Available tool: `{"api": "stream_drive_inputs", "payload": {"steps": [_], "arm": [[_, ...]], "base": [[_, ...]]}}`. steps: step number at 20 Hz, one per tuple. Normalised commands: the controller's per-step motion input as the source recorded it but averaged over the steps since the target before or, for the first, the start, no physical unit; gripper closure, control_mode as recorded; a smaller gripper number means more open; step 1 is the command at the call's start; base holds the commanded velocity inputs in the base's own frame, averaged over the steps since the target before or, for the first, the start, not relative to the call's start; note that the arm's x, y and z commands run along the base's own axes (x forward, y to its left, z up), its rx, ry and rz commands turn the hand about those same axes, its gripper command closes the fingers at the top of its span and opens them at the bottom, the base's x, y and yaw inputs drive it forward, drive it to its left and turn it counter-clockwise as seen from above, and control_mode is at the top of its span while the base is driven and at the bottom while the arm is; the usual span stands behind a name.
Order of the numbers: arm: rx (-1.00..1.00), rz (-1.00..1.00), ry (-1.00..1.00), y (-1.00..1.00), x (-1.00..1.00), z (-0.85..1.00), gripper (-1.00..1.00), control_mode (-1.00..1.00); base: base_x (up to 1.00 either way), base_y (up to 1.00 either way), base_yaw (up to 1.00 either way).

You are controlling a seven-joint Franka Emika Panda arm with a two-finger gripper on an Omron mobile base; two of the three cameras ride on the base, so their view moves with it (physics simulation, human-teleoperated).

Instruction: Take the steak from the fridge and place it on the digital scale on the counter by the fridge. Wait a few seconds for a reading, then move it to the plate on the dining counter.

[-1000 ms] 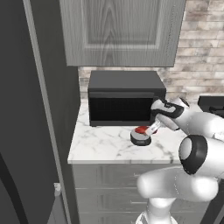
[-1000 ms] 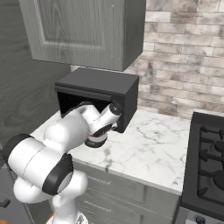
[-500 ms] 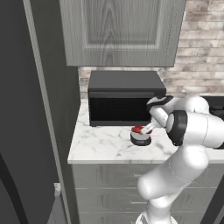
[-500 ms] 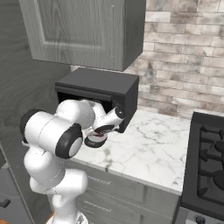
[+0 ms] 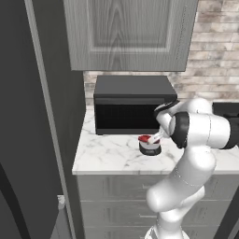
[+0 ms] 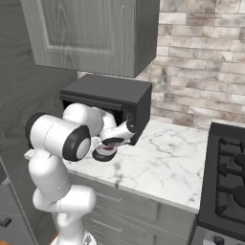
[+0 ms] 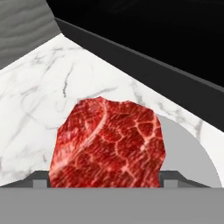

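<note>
One arm fills both base views, elbow swung up higher than a second ago, wrist low before the microwave. Counter bare but for the microwave and the scale. Steak sits over the scale's grey face, so the weighing step looks underway. Gripper at the steak; grip state: cannot tell, tips hidden. Hand view alone shows meat marbling; base views show fridge beside the counter.

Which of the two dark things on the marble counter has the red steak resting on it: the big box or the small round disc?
The small round digital scale; the steak sits on its grey face. The black microwave stands behind it.
</note>
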Motion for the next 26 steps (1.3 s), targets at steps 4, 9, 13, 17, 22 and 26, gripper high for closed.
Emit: {"api": "stream_drive_inputs", "payload": {"steps": [4,9,13,17,22,26], "arm": [[0.00,0.00,0.00,0.00,0.00,-0.20,-1.00,-1.00],[0.00,0.00,0.00,0.00,0.00,-0.06,-1.00,-1.00],[0.00,0.00,-0.01,0.00,-0.06,0.00,-1.00,-1.00],[0.00,0.00,-0.05,0.00,-0.36,0.17,-1.00,-1.00],[0.00,-0.01,-0.04,0.00,-0.24,0.51,-1.00,-1.00],[0.00,-0.01,-0.02,0.00,-0.40,0.72,-1.00,-1.00]], "base": [[0.00,0.00,0.00],[0.00,0.00,0.00],[0.00,0.00,0.00],[0.00,0.00,0.00],[0.00,0.00,0.00],[0.00,0.00,0.00]]}}
